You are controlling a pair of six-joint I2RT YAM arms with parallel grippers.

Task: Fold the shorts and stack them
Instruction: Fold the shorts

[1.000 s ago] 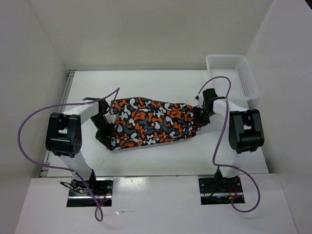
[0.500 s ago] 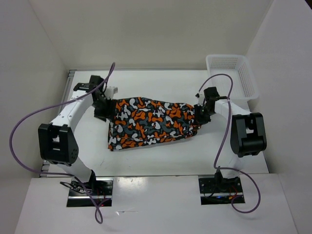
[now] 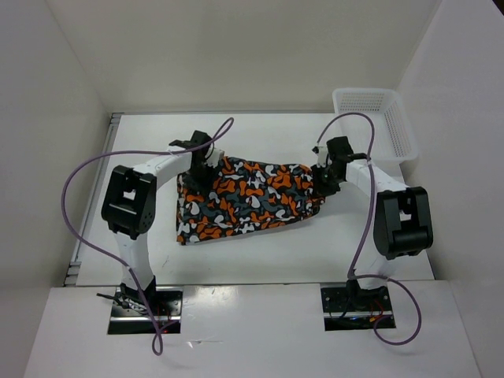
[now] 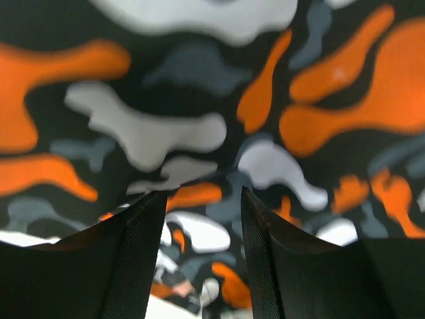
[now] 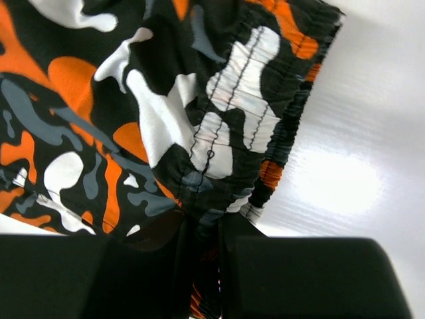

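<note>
The shorts [image 3: 252, 201], printed in orange, white, grey and black blotches, lie loosely spread across the middle of the table [image 3: 260, 264]. My left gripper [image 3: 203, 172] hovers over their far left part. In the left wrist view its fingers [image 4: 139, 259] stand open with nothing between them, and the print [image 4: 186, 126] fills the frame close below. At the garment's right end my right gripper [image 3: 321, 183] is shut on the gathered waistband [image 5: 232, 126], with cloth pinched between its jaws [image 5: 206, 232].
A white plastic mesh basket [image 3: 376, 118] stands at the table's far right corner. Purple cables loop from both arms above the table. White walls close in the table on the left, back and right. Bare table [image 5: 358, 153] shows beside the waistband.
My left gripper opened, let go of the shorts' near left corner and swung away and to the right over their far left edge. The right gripper kept its hold and barely moved.
</note>
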